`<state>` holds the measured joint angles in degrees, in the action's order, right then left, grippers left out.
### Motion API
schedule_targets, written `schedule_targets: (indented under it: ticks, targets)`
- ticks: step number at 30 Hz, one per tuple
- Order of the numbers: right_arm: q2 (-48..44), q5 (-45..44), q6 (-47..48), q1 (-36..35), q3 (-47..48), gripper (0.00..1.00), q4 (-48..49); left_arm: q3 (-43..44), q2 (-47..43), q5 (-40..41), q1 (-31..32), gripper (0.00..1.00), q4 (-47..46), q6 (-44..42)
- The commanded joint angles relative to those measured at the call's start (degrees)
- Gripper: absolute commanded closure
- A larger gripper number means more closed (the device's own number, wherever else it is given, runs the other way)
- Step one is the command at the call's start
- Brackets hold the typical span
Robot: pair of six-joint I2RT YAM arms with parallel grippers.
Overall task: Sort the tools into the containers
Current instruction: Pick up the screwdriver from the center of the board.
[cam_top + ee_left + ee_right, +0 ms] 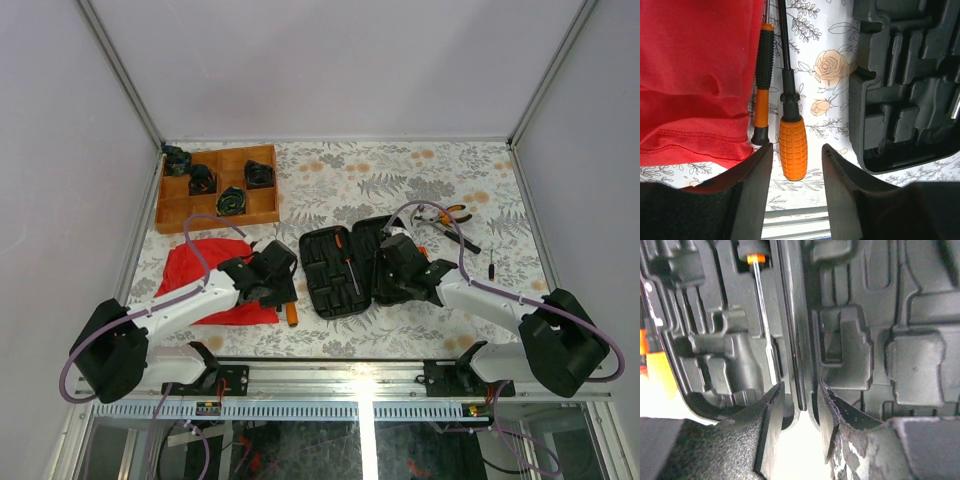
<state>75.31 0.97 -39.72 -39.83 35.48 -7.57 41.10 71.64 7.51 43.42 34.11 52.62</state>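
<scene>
You are at the pick-up of the stubby orange-handled screwdriver, which lies just beside the tool case on its left-arm side; your left gripper stands part-way open with a finger on either side of the handle, gaps showing on both sides, holding nothing. The next move calls for closing squarely on the handle, lifting, and carrying it over to a free moulded slot. Mind the slim screwdriver lying alongside, between the stubby one and the red cloth; the cloth's hem sits right by one finger and could snag. Your right gripper is over the case, jaws part-way apart astride the ridge between its two halves; I cannot tell whether the pads press on it; likely it is there to steady the case. One seated screwdriver already lies in a slot. Past the case on the right-arm side wait the pliers and a small screwdriver; the wooden tray stands behind the red cloth, its near corner close to the case.
</scene>
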Motion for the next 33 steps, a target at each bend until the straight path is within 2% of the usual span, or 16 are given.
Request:
schedule_targets:
  ticks: [1,13,28,33]
  targets:
    - [0.5,-7.6,1.4,0.4,4.2,0.62,-0.4,0.5,1.7,-0.9,0.6,0.59,-1.6,0.5]
    - [5.2,-4.3,2.5,1.4,4.6,0.64,2.4,2.3,5.2,0.3,3.1,0.61,-1.0,1.4]
    - [4.7,-3.2,3.1,1.6,4.2,0.64,2.1,2.5,10.1,2.9,4.6,0.63,0.5,2.7]
    - [2.9,-2.5,3.5,1.6,4.7,0.63,1.0,2.5,11.7,3.2,5.1,0.67,0.5,2.9]
